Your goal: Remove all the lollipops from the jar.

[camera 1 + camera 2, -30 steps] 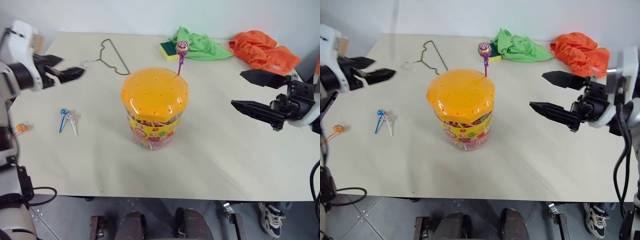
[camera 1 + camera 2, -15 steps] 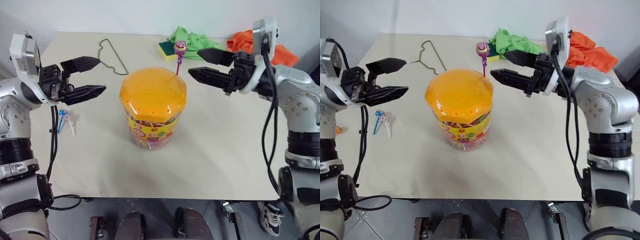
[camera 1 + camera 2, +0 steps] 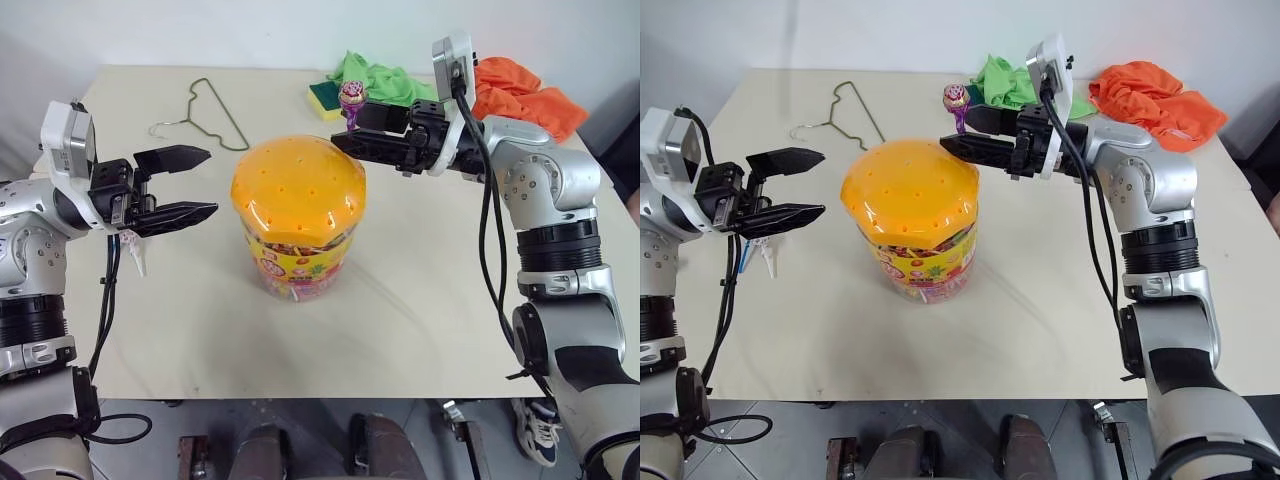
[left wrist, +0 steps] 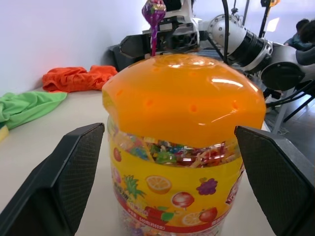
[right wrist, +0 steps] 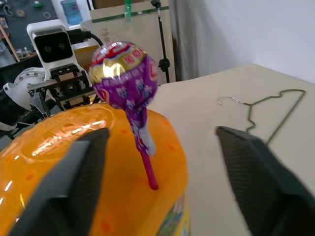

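Observation:
The jar (image 3: 298,225), a clear tub with a domed orange lid (image 3: 298,185), stands mid-table. One lollipop (image 3: 351,97) in a purple wrapper stands upright with its stick in a hole at the lid's far right edge. My right gripper (image 3: 348,128) reaches in from the right, open, one finger (image 5: 74,187) on each side of the stick without touching it. My left gripper (image 3: 208,181) hovers open just left of the jar, pointing at it. Loose lollipops (image 3: 765,255) lie on the table beneath it, partly hidden.
A wire hanger (image 3: 205,110) lies at the back left. At the back right are a green cloth (image 3: 385,78), a yellow sponge (image 3: 325,98) and an orange cloth (image 3: 520,85). The beige table (image 3: 420,320) is bare in front of the jar.
My right gripper has swung in from the far right to the lollipop, and its fingers have narrowed around the stick. My left gripper has turned towards the jar and edged closer.

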